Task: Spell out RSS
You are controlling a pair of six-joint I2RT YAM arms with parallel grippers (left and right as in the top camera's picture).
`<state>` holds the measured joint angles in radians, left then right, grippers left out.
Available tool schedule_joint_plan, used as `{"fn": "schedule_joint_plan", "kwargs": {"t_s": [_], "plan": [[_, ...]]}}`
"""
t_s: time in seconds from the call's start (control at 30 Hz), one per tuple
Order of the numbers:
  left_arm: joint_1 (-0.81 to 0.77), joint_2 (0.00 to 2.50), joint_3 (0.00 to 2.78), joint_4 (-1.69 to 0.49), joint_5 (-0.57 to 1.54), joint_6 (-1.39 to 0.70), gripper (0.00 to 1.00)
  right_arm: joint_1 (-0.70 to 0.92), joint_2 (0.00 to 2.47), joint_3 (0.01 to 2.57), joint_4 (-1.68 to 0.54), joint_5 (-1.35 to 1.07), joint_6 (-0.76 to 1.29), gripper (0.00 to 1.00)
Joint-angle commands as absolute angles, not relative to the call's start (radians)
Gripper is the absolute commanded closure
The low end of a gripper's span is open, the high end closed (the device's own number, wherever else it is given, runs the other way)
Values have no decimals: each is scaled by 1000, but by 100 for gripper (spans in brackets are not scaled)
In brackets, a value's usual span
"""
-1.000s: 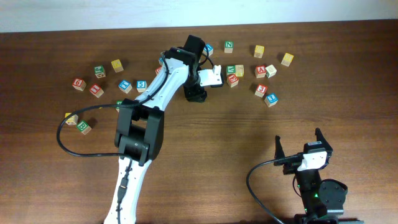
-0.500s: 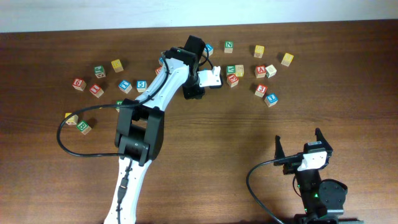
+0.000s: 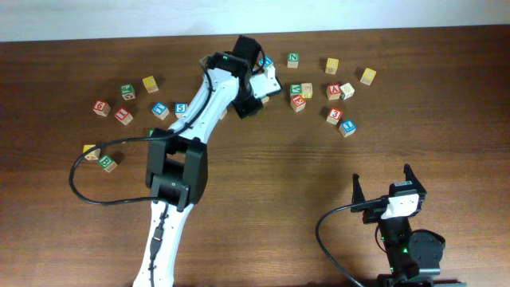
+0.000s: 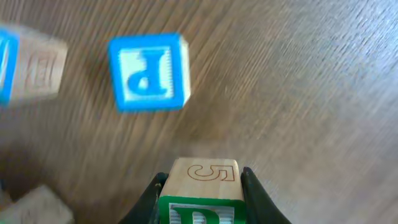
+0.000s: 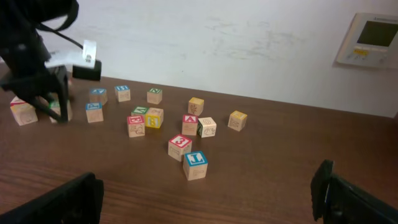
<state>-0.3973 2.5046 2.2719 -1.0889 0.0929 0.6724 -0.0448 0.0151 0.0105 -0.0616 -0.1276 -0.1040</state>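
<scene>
Left gripper point(image 4: 202, 194) swung toward far edge, clamped on green-letter cube point(image 4: 204, 175), side marked 5. Right gripper point(image 3: 384, 183) jaws apart. Wood-grain table point(image 3: 446, 127), white wall point(image 5: 249, 37).

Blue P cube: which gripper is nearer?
Left. The left gripper, holding a green-lettered cube, is close beside the P cube; the right gripper sits far off, open.

Your left arm point(image 3: 201, 115) shows white links, black joints and a looping black cable point(image 3: 73, 174); your right end effector point(image 3: 382, 174) has black fingers point(image 3: 359, 194) on a white block.
</scene>
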Motion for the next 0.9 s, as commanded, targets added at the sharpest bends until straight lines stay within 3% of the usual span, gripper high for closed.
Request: {"fn": "schedule_joint_plan", "kwargs": {"t_s": [0.0, 0.2, 0.43, 0.57, 0.67, 0.87], "plan": [[-387, 2524, 2356, -1198, 78, 297, 100, -39, 7, 6, -68, -123, -93, 2], [-383, 2505, 2359, -1357, -23, -33, 100, -39, 7, 6, -68, -123, -93, 2], [-412, 2343, 2334, -1411, -23, -91, 100, -39, 7, 6, -68, -122, -93, 2], [-417, 2144, 2091, -1247, -49, -90, 100, -39, 7, 6, -68, -123, -93, 2], [-384, 1953, 1727, -994, -46, -134, 100, -39, 7, 6, -68, -123, -93, 2], [-381, 1938, 1519, -856, -53, -430, 100, -39, 7, 6, -68, -122, -93, 2]]}}
